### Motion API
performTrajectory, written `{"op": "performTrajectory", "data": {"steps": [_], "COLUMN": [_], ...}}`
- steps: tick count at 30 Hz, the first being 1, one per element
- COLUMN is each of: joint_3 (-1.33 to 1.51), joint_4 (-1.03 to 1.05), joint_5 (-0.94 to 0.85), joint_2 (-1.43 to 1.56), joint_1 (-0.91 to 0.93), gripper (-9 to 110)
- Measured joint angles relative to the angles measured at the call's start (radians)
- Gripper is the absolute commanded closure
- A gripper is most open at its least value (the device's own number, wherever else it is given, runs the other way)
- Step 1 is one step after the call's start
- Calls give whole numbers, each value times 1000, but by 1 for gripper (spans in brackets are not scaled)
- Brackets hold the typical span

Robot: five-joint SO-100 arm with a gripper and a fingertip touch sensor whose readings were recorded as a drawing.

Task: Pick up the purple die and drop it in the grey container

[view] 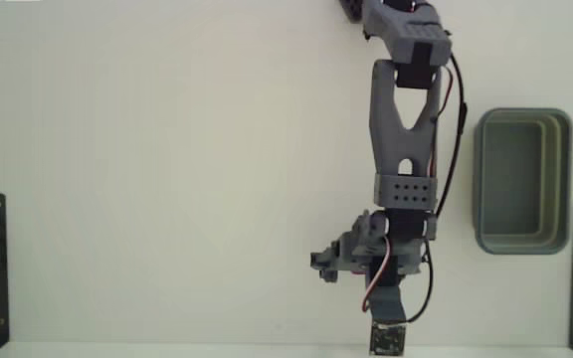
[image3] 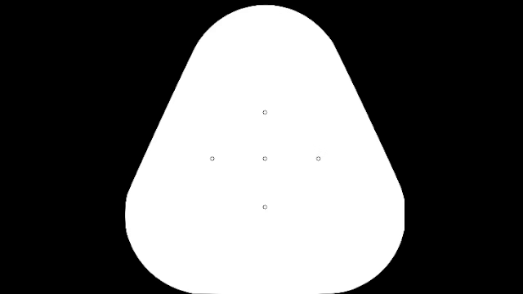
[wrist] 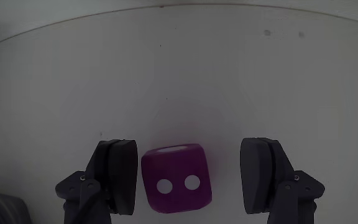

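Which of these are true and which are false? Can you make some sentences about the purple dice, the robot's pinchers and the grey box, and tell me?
1. The purple die sits between the two fingers of the gripper. True.
2. The die is already inside the grey container. False: the container holds nothing in the fixed view, and the die is out on the white table.
3. The face of the die turned to the wrist camera shows two white dots. True.
4. The gripper is squeezed shut on the die. False: it is open, with a clear gap between the die and the right-hand finger in the wrist view.
5. The container is purple. False: it is grey-green.
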Motion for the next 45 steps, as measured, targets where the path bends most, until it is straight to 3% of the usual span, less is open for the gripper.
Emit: {"op": "performTrajectory", "data": {"steps": [45], "joint_3": [92], "joint_4": [-95], "joint_5": [0], "joint_2": [0], "joint_1": [0], "gripper": [-9]}}
